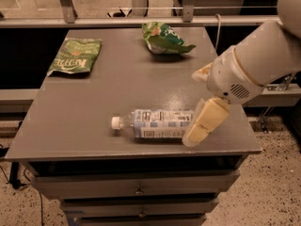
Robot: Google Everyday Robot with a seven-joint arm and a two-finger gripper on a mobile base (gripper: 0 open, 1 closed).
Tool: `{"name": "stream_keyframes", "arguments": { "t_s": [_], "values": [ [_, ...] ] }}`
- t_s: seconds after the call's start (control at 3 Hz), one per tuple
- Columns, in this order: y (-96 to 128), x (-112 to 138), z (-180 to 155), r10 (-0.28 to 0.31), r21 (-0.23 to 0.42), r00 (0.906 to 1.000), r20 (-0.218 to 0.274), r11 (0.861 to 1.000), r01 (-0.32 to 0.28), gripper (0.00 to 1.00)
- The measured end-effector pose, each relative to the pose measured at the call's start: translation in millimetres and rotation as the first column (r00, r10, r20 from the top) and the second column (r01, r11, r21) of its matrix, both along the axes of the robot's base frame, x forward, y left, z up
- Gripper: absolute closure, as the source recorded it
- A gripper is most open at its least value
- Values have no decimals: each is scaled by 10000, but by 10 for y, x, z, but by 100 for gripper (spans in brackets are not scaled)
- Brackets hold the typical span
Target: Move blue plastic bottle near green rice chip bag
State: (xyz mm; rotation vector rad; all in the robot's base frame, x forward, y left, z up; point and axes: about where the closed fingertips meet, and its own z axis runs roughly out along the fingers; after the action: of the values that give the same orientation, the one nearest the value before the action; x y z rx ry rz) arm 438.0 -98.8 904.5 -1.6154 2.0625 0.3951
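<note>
The blue plastic bottle (157, 124) lies on its side near the front edge of the grey table (94, 102), white cap pointing left. The green rice chip bag (164, 37), puffy and wrinkled, sits at the back of the table, right of centre. My gripper (193, 108) comes in from the right on a white arm (263, 60). It is open and empty. Its lower cream finger (206, 122) is at the bottle's right end and covers it. The upper finger (202, 72) is farther back above the table.
A flat dark-green bag with white lettering (75, 55) lies at the back left. The table has drawers (136, 185) under its front edge. A metal rail (117, 20) runs behind the table. Speckled floor lies to the right.
</note>
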Motion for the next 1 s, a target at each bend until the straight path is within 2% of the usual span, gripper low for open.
{"name": "stream_keyframes", "arguments": {
  "t_s": [0.33,0.67,1.0],
  "values": [
    [254,-144,-156,419,358,9991,97,9985,-423,0],
    [386,-207,-327,650,439,9976,238,9969,-660,0],
    [477,-161,-499,751,384,9964,403,9963,-767,18]
  ]
}}
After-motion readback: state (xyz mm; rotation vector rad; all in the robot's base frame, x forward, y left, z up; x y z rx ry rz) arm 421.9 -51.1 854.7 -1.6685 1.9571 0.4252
